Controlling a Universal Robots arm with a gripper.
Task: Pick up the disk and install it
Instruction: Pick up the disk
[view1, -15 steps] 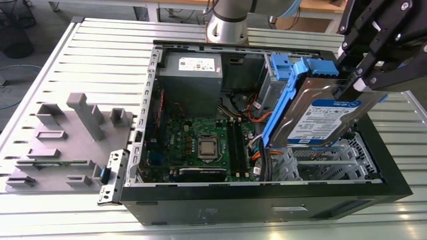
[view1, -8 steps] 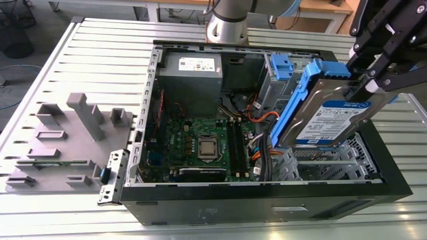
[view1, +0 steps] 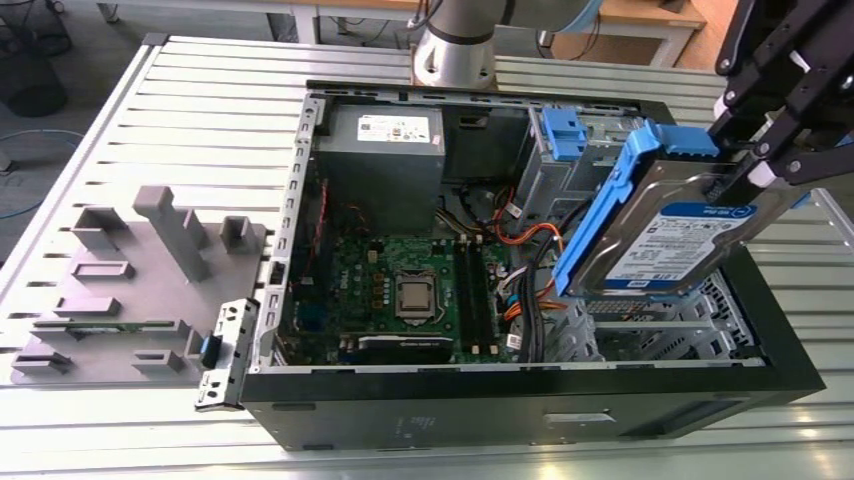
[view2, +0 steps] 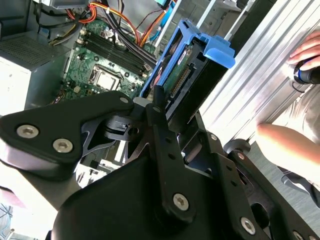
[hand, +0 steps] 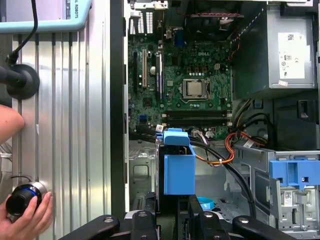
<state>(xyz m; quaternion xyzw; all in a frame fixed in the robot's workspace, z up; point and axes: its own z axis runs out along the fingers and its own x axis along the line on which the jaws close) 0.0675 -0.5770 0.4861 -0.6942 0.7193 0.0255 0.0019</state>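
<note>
The black two-fingered gripper (view1: 737, 180) is clamped shut on the disk (view1: 674, 240), a flat silver hard drive with a white-and-blue label and a blue plastic carrier frame round its edges. It pinches the disk near its upper end. In the second wrist view, one black finger (view2: 156, 110) lies against the disk close to its connector edge.

The disk hangs tilted, with its blue handle end uppermost. Its lower edge is over the perforated metal drive cage (view1: 641, 330), in the corner of the open black computer case (view1: 534, 415) at the exterior view's right. I cannot tell whether that lower edge touches the cage.

Just beside the disk's long blue edge run orange and black cables (view1: 518, 232). Beyond them the green motherboard (view1: 400, 275) lies flat and low, with open air above it. Near the case's far wall sit a grey power-supply box (view1: 380, 140) and a small upright blue plastic latch (view1: 561, 135).

The case rests on a slatted aluminium table (view1: 187, 90). A grey moulded fixture block (view1: 127, 265) sits right beside it, at the exterior view's left. In the first wrist view, a person's hand (hand: 27, 220) holds a round black knob with a blue ring (hand: 21, 199) on the table, outside the case wall.
</note>
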